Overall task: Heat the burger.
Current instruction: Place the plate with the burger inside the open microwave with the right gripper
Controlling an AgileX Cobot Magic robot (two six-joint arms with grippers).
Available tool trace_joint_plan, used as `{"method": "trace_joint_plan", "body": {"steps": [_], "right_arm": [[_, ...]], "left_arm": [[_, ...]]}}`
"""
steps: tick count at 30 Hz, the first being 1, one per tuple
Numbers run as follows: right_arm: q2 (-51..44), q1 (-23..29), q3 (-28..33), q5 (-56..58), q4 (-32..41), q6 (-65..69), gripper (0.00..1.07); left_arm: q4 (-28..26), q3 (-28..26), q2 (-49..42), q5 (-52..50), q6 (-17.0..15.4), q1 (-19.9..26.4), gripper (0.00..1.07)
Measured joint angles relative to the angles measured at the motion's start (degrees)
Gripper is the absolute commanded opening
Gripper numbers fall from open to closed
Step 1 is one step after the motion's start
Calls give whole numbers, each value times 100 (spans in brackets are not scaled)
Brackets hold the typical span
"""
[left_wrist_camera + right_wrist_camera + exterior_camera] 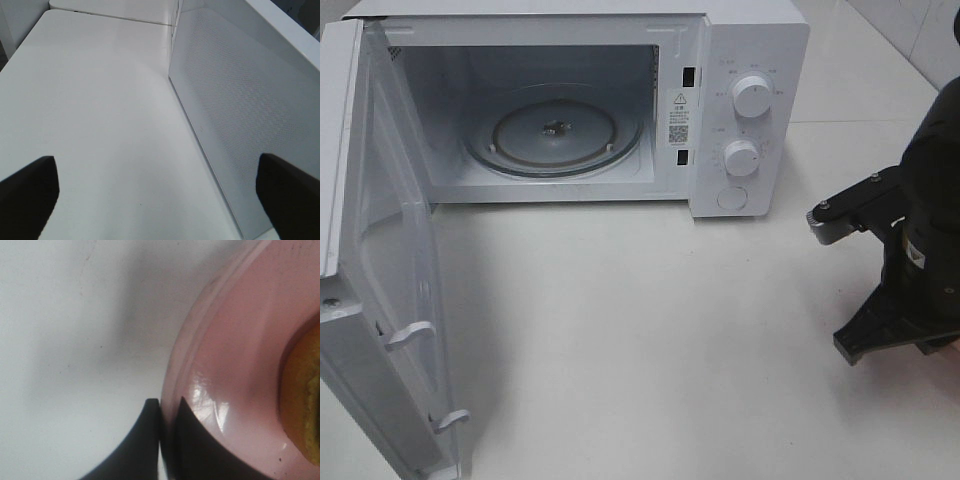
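Observation:
Only a golden-orange edge of the burger [306, 400] shows, in the right wrist view, sitting on a round pink plate [235, 355]. My right gripper [167, 415] is shut on that plate's rim, one finger on either side of it. In the exterior high view the right arm [905, 260] stands at the table's right edge; a bit of the plate shows there below the gripper, but the burger lies outside that frame. My left gripper [160, 195] is open with nothing between its fingers, over bare table beside the microwave's door [240, 110]. It does not show in the exterior high view.
A white microwave [745, 50] stands at the back with its door [380, 290] swung wide open to the left. Its glass turntable [555, 130] carries nothing. Two knobs [752, 96] sit on its right panel. White tabletop [650, 330] spreads in front.

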Motion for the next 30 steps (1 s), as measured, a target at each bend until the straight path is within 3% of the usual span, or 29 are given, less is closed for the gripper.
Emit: {"method": "trace_joint_plan", "body": {"steps": [17,30], "right_arm": [[-980,963,710,573,11,160,0],[-1387,2320,854,859,29,223,0]], "left_arm": [[0,0,0,0,0,0,102],[0,0,0,0,0,0,102]]}}
